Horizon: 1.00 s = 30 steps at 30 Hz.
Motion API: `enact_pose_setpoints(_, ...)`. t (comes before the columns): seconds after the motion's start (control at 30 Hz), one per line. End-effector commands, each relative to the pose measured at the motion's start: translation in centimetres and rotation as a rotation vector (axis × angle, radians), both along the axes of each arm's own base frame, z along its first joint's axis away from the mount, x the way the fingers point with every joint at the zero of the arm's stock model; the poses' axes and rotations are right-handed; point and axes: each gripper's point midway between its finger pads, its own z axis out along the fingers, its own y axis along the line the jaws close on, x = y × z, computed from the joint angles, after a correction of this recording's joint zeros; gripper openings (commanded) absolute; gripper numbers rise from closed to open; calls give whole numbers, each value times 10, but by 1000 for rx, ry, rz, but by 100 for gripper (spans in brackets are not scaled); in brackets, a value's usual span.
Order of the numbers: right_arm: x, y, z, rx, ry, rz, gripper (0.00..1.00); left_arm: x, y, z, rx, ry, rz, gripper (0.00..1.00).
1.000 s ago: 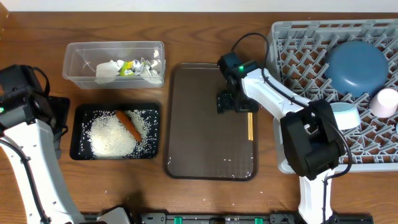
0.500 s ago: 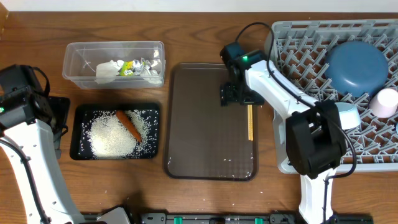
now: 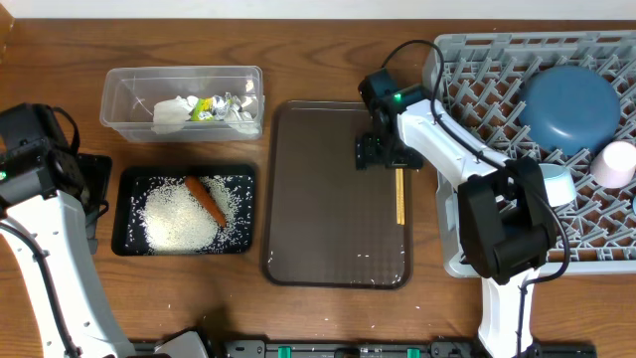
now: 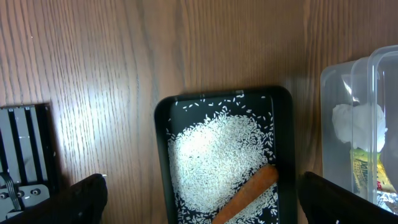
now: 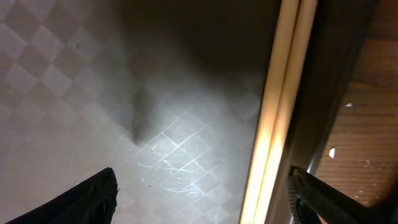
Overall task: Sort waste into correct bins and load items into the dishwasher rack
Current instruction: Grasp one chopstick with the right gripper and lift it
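Note:
The wooden chopsticks (image 3: pixel 399 196) lie along the right edge of the brown serving tray (image 3: pixel 328 229); they also show in the right wrist view (image 5: pixel 273 124). My right gripper (image 3: pixel 382 152) is open just above their far end, its fingertips (image 5: pixel 202 199) straddling the tray floor and the chopsticks. The black tray (image 3: pixel 127 214) holds the rice heap (image 3: pixel 179 221) and the carrot (image 3: pixel 206 198); both show in the left wrist view, rice (image 4: pixel 214 155) and carrot (image 4: pixel 245 196). My left gripper (image 4: pixel 199 202) is open above the table, just left of the black tray. The clear tub (image 3: pixel 182 99) holds the napkin and wrappers. The rack (image 3: pixel 477 80) holds the dark blue plate (image 3: pixel 568 106), light blue bowl (image 3: pixel 550 185) and white cup (image 3: pixel 614 163).
The left arm's base stands at the table's front edge (image 3: pixel 40 169). A black slatted object (image 4: pixel 25 155) lies in front of the black tray. The right arm stretches from the front edge across the rack's left side. Bare wood lies between the tub, trays and rack.
My right gripper has moved a little right and toward the far end of the serving tray, closer over the chopsticks' far end. The left arm has not moved.

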Motion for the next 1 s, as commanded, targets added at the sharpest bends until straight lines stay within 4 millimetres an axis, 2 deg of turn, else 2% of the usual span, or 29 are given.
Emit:
enact_pose_setpoints(0.0, -7, 6, -5, 4, 18, 7, 84, -1, 2, 1, 5, 7, -2, 99)
enact_pose_setpoints(0.3, -16, 3, -22, 3, 37, -16, 84, 0, 2, 1, 5, 7, -2, 99)
enact_pose_setpoints(0.57, -18, 7, -23, 10, 37, -9, 82, 0, 2, 1, 5, 7, -2, 99)
enact_pose_setpoints(0.67, -18, 9, -23, 11, 34, -3, 78, 0, 2, 1, 5, 7, -3, 99)
enact_pose_setpoints(0.9, -24, 16, -28, -22, 17, -24, 41, 0, 2, 1, 5, 7, -3, 99)
enact_pose_setpoints(0.97, -27, 18, -29, -38, 10, -20, 26, 0, 2, 1, 5, 7, -2, 99)
